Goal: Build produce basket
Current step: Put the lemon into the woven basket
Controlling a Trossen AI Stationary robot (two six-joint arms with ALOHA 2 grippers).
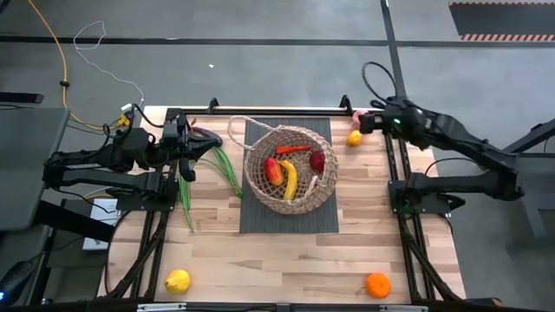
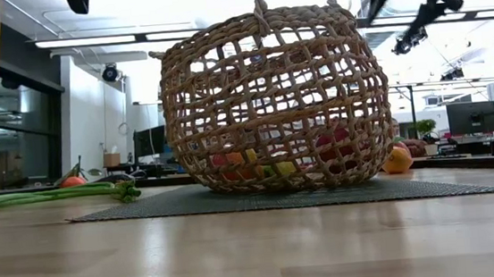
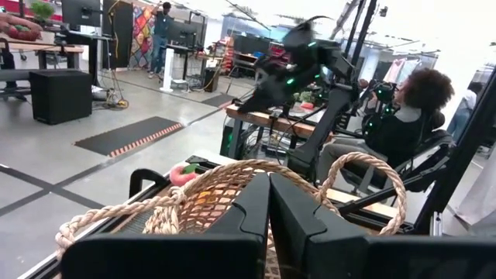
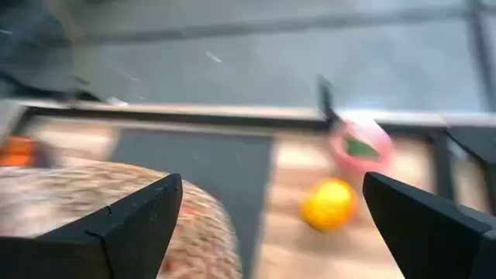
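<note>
The round woven basket stands on a dark mat at mid table, holding a banana, a red pepper, a carrot and a dark red fruit. Long green bean stalks lie on the table to its left. My left gripper hovers shut above the stalks, pointing level at the basket, and touches nothing. My right gripper stands open and raised at the far right, tilted down over a small orange-yellow fruit and a pink fruit.
A lemon lies at the near left corner and an orange at the near right. A purple eggplant lies beside my left gripper. Bare wood stretches across the near half of the table. A person sits beyond the table.
</note>
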